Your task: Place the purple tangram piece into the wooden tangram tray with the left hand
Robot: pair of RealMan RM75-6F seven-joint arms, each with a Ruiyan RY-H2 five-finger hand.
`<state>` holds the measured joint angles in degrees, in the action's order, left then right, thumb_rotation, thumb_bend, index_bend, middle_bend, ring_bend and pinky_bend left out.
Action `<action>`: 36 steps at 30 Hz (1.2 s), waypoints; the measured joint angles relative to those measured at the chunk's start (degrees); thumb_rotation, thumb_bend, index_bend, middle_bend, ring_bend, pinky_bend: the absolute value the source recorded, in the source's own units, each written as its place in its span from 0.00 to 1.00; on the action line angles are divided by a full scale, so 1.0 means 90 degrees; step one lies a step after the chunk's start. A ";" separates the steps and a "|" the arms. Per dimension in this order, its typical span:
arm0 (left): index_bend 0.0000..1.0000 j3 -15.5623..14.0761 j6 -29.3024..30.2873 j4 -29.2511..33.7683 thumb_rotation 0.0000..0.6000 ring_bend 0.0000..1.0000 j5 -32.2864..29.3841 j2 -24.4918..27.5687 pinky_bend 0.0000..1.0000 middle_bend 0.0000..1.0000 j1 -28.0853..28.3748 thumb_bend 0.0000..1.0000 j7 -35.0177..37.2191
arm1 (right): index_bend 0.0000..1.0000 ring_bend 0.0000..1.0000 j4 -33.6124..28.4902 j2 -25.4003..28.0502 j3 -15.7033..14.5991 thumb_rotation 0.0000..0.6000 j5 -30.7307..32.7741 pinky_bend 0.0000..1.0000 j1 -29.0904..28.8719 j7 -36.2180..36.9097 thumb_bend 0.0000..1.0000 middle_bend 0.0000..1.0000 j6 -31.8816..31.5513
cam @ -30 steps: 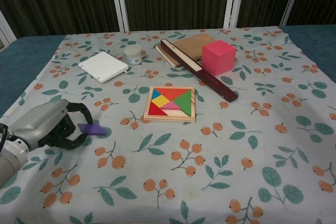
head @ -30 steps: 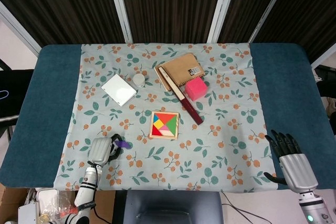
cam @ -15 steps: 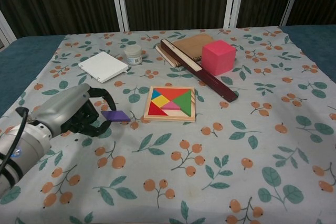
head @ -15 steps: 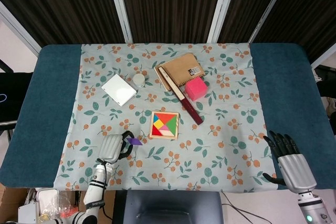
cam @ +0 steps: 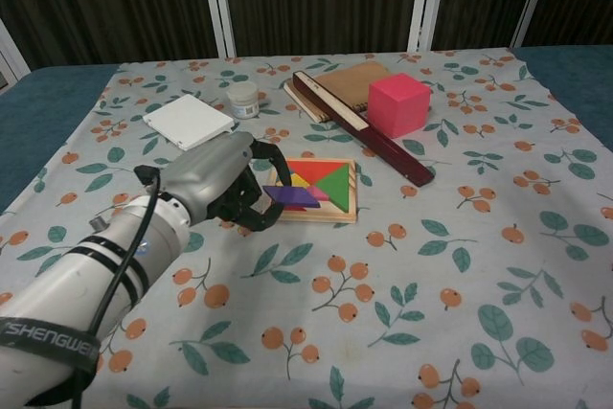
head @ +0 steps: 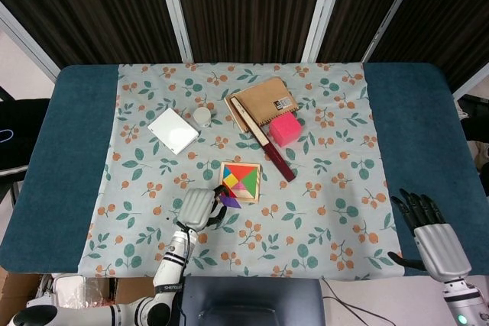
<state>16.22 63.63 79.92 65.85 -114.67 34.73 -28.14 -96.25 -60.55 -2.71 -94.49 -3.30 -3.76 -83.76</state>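
My left hand [head: 200, 208] [cam: 222, 180] pinches the purple tangram piece [head: 229, 201] [cam: 291, 196], a flat parallelogram, and holds it over the near left corner of the wooden tangram tray [head: 254, 197] [cam: 351, 214]. The square tray lies mid-cloth with red, yellow, green, blue and pink pieces in it. Whether the purple piece touches the tray I cannot tell. My right hand [head: 434, 238] hovers with spread fingers over the near right corner of the table, holding nothing; the chest view does not show it.
Behind the tray lie a long dark wooden stick [head: 263, 140] [cam: 362, 127], a pink cube [head: 285, 130] [cam: 398, 103], a brown notebook [head: 266, 97], a small white jar [head: 202, 116] [cam: 242, 99] and a white flat box [head: 173, 130] [cam: 188, 121]. The floral cloth [head: 321, 211] covers the table's middle.
My left hand has carried the purple piece rightward from the near left of the cloth to the tray's near left corner. The right hand has barely moved.
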 measured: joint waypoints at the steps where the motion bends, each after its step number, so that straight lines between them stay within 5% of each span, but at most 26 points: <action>1: 0.54 0.0039 -0.0024 -0.0104 1.00 1.00 -0.0020 -0.0083 1.00 1.00 0.0077 0.40 -0.0020 | 0.00 0.00 0.0005 0.0019 0.0002 0.92 0.0001 0.00 0.0002 0.0046 0.12 0.00 -0.0011; 22: 0.54 0.0768 -0.0406 -0.2016 1.00 1.00 -0.0591 -0.1210 1.00 1.00 0.1092 0.40 0.0332 | 0.00 0.00 0.0037 0.0173 0.0021 0.92 0.0030 0.00 0.0031 0.0370 0.12 0.00 -0.0073; 36: 0.52 0.0702 -0.0320 -0.2311 1.00 1.00 -0.0706 -0.1465 1.00 1.00 0.1265 0.40 0.0166 | 0.00 0.00 0.0058 0.0218 0.0007 0.92 -0.0036 0.00 0.0039 0.0495 0.12 0.00 -0.0106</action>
<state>22.54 60.75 59.12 59.50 -127.85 46.12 -26.65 -95.73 -58.59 -2.65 -94.82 -2.94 0.69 -84.72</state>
